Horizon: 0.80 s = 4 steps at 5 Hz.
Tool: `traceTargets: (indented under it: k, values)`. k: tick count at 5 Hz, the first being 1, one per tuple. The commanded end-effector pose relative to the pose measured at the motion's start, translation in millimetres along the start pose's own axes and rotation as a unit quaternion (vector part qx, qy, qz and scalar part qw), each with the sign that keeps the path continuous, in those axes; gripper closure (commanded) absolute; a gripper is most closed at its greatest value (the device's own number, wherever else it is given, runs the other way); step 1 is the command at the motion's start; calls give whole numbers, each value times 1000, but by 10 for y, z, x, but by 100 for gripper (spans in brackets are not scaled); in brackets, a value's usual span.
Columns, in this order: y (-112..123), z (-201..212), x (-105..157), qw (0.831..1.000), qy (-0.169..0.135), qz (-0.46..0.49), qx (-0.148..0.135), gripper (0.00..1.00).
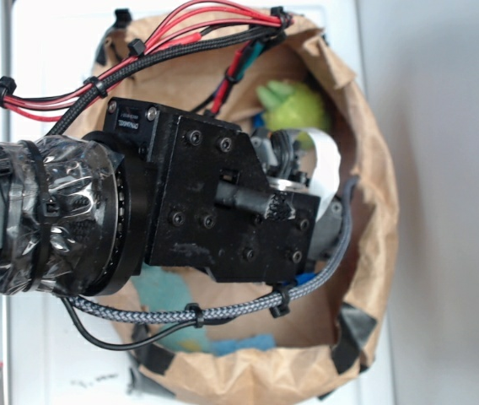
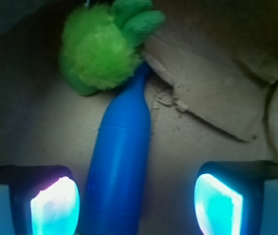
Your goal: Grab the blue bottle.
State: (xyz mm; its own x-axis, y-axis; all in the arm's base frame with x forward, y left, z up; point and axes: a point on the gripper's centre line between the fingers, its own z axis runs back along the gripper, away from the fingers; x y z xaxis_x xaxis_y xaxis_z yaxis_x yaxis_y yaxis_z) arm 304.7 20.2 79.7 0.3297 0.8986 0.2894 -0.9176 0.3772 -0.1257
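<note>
Hand (image 2: 136, 205) fingers apart, blue bottle (image 2: 119, 166) lying between, neck pointing away toward fuzzy green toy (image 2: 97, 49)

Smooth bright-blue bottle (image 2: 120, 166), lying flat, narrow neck touching fuzzy green toy (image 2: 102, 46)

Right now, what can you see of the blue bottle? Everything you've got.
The smooth bright-blue plastic bottle lies on its side on the crumpled brown paper floor of the bag. Its cylindrical body tapers to a narrow neck that points away from the camera, and a faint seam rings the shoulder. The neck tip meets the fuzzy green plush toy; the cap is hidden there. The open claw hangs over the body, which sits nearer one fingertip than the other. The exterior view shows only a small bit of it.
</note>
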Motion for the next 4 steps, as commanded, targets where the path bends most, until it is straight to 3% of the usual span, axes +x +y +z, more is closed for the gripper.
traceTargets:
  k: [1,4]
  values:
    - [-25,-44,-158,999,28,-8,-29,0]
    - [-212,-201,-315,1000,5,-22,-14,0]
